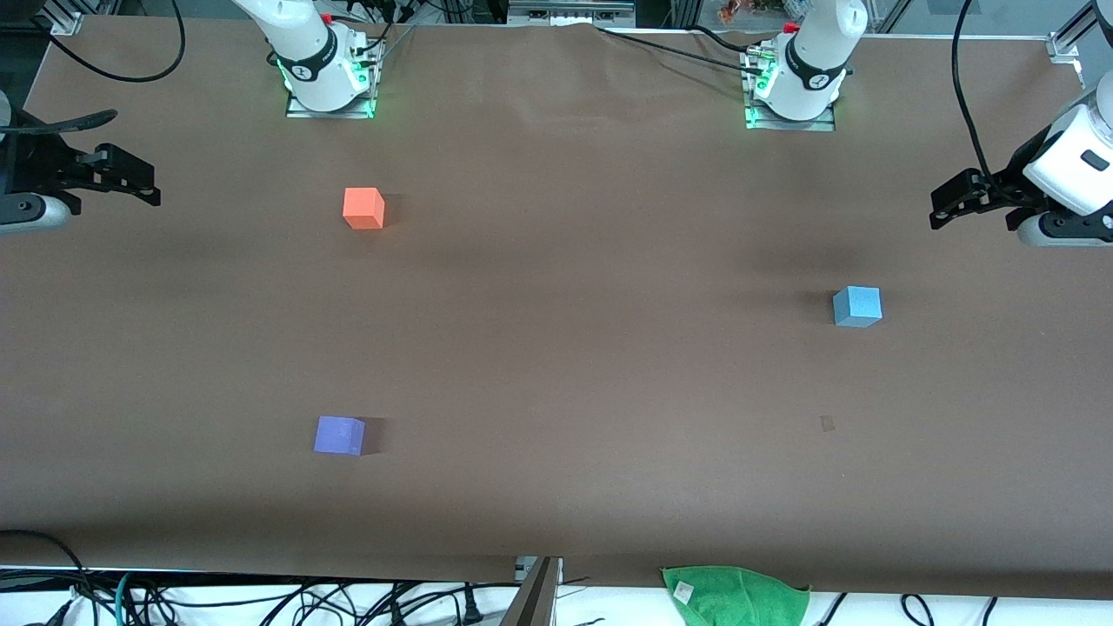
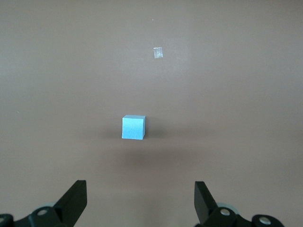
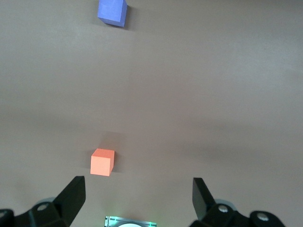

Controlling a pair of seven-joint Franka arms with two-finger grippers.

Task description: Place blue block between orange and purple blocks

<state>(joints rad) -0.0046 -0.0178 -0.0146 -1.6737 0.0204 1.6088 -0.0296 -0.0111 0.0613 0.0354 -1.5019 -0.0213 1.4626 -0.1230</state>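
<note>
Toward the left arm's end of the table (image 1: 556, 522): blue block (image 1: 857, 306), ungrasped. Orange block (image 1: 363, 208) and purple block (image 1: 338, 435) well apart. Left gripper (image 1: 943, 204) and right gripper (image 1: 143, 187) empty, fingers spread.

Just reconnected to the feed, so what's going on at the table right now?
Nothing is being handled yet. The left hand hangs open at the left arm's end of the table, with the blue block untouched on the table close by. The right hand waits open at the right arm's end. The orange block and the purple block sit apart toward that end, the purple one nearer the front camera, the gap between them unfilled.
</note>
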